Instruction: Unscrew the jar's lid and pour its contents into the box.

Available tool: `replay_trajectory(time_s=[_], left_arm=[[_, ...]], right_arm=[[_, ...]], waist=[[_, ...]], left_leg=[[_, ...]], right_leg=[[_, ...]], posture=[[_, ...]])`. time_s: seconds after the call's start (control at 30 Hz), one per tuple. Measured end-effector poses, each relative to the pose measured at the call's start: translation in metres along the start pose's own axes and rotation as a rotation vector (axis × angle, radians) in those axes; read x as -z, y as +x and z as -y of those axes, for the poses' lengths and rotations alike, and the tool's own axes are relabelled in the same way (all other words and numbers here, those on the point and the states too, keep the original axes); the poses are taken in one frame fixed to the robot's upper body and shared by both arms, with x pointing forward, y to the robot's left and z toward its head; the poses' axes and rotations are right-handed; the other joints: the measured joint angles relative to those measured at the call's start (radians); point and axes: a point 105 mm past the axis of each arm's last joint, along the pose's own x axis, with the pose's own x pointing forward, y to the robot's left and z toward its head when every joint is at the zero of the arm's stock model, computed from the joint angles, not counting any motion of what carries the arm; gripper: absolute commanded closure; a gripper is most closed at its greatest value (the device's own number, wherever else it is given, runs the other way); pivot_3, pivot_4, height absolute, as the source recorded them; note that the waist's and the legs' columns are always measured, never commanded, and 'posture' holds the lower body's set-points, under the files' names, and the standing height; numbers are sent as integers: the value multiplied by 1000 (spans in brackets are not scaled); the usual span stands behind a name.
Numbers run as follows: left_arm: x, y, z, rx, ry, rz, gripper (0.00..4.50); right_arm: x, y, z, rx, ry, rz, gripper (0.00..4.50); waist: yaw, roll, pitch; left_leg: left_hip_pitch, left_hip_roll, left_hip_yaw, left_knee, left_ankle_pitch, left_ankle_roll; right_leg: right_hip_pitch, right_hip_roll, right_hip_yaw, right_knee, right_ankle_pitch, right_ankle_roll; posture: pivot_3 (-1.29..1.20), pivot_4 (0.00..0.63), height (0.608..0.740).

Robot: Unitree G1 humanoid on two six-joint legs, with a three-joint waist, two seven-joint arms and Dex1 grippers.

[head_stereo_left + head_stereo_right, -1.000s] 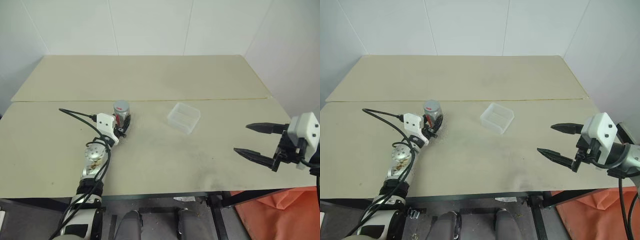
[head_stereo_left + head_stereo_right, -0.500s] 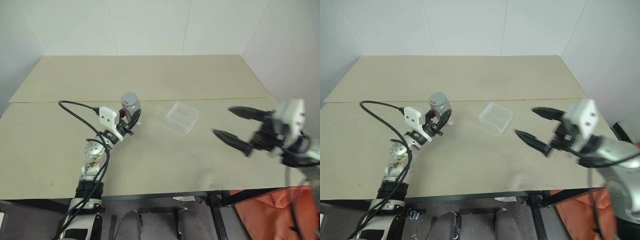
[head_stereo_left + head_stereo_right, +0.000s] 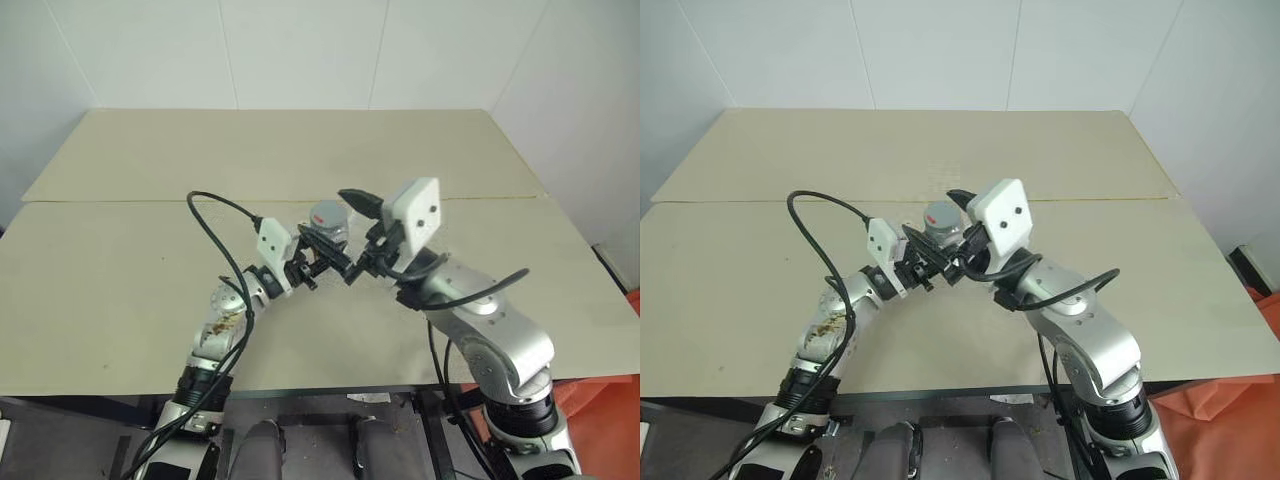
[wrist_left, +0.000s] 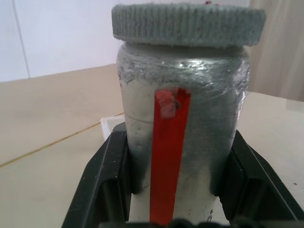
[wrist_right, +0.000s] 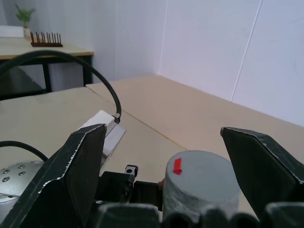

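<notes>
My left gripper (image 3: pixel 312 252) is shut on the silvery-grey jar (image 3: pixel 328 228) and holds it upright above the table (image 3: pixel 120 300), near the middle. In the left wrist view both black fingers (image 4: pixel 110 175) clamp the jar (image 4: pixel 199 109) beside its red stripe. The ribbed grey lid (image 4: pixel 187 23) sits on the jar. My right gripper (image 3: pixel 322 212) is open, with one finger on each side of the lid (image 5: pixel 202 173), apart from it. A pale corner of the box (image 4: pixel 110 127) peeks out behind the jar. The contents are hidden inside the jar.
A black cable (image 3: pixel 215 212) loops up from my left wrist over the table. A seam (image 3: pixel 150 202) divides the near tabletop from the far panel. White walls close the back and the right side. The table's front edge runs close to my arms.
My left gripper has lifted the jar off the table and carried it right, toward the middle. My right gripper has swung in from the table's right edge, still open, to straddle the lid.
</notes>
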Motion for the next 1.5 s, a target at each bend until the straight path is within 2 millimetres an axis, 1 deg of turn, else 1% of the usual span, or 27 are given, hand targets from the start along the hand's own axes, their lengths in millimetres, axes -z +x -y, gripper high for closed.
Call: replay_trajectory(time_s=[0.13, 0.23, 0.4, 0.73, 0.9, 1.0, 1.1, 1.13, 1.4, 1.5], left_arm=[[0, 1, 3, 11, 13, 5, 2531], [0, 0, 3, 10, 8, 5, 2531], [4, -3, 4, 5, 0, -3, 2531], [4, -3, 4, 0, -3, -2, 2531], [4, -4, 3, -4, -1, -2, 2531], [3, -4, 1, -11, -1, 0, 2531], [3, -4, 0, -18, -2, 2, 2531], [3, -4, 0, -18, -1, 3, 2531], [3, -5, 0, -10, 2, 0, 2531], [-3, -11, 6, 55, 6, 13, 2531]], right_arm=[[9, 6, 8, 41, -21, -46, 0], [15, 8, 12, 63, -10, -68, 0], [16, 8, 10, 48, -19, -75, 0], [26, 9, 17, 80, -29, -116, 0], [27, 9, 18, 83, -26, -116, 0], [30, 7, 18, 86, -18, -124, 627], [31, 7, 16, 73, -9, -125, 1610], [31, 7, 16, 71, -9, -125, 1713], [31, 7, 15, 53, -16, -127, 1713], [25, -1, 12, -65, -10, -100, 1713]], waist=[[-1, 0, 0], [-3, 0, 0], [-3, 0, 0], [-3, 0, 0], [-3, 0, 0], [-3, 0, 0], [-4, 0, 0], [-4, 0, 0], [-4, 0, 0], [-5, 0, 0]], left_leg=[[1, 0, 0, 0, 0, 0], [0, 0, 0, 0, 0, 0], [0, 0, 0, 0, 0, 0], [0, 0, 0, 0, 0, 0], [0, 0, 0, 0, 0, 0], [0, 0, 0, 0, 0, 0], [0, 0, 0, 0, 0, 0], [0, 0, 0, 0, 0, 0], [-1, 0, 0, 0, 0, 0], [-2, 0, 0, 0, 0, 0]], right_leg=[[0, 0, 0, 0, -2, -3], [0, 0, 0, 1, -1, -2], [0, 0, 0, 0, 1, 1], [0, 0, 0, 0, 0, 0], [-1, 0, 0, 0, 0, 0], [-1, 0, 0, 0, 0, 0], [-1, 0, 0, 0, 0, 0], [-1, 0, 0, 0, 0, 0], [-1, 0, 0, 0, -2, -3], [-2, 0, 0, -1, -2, -3]], posture=[[0, 150, 740], [0, 150, 740], [0, 150, 740], [0, 150, 740], [0, 150, 740], [0, 150, 740], [0, 150, 740], [0, 150, 740], [0, 150, 740], [0, 150, 740]])
